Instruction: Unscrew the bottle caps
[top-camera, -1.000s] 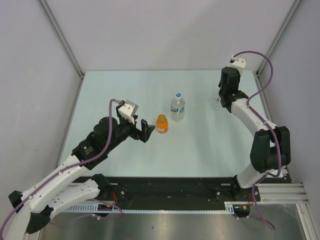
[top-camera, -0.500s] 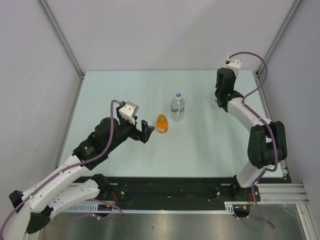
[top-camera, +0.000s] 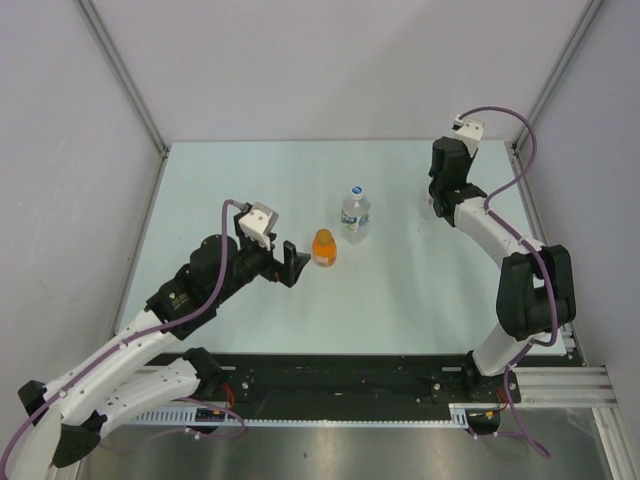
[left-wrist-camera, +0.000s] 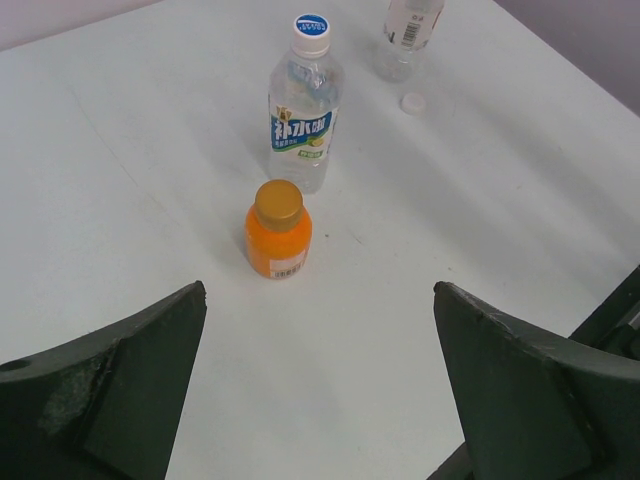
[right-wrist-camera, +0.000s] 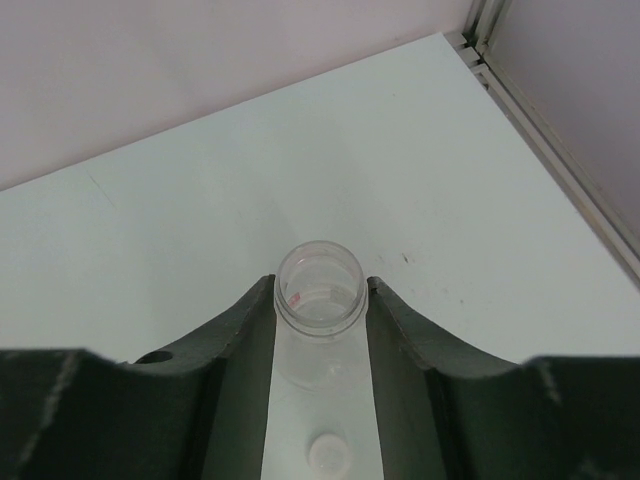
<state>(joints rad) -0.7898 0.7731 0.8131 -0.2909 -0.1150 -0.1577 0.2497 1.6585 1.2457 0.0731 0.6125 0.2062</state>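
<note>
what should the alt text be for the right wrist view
An uncapped clear bottle stands on a pale table, seen from above, with the right gripper open around its neck. A small whitish cap lies on the table nearer the camera, between the dark fingers.

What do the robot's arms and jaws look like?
The left arm and right arm are alike: white link shells with black joint housings. A purple cable loops along each to a white camera block at the wrist. The jaws are dark, matte paddles with curved inner edges; one left jaw looks scuffed.
</note>
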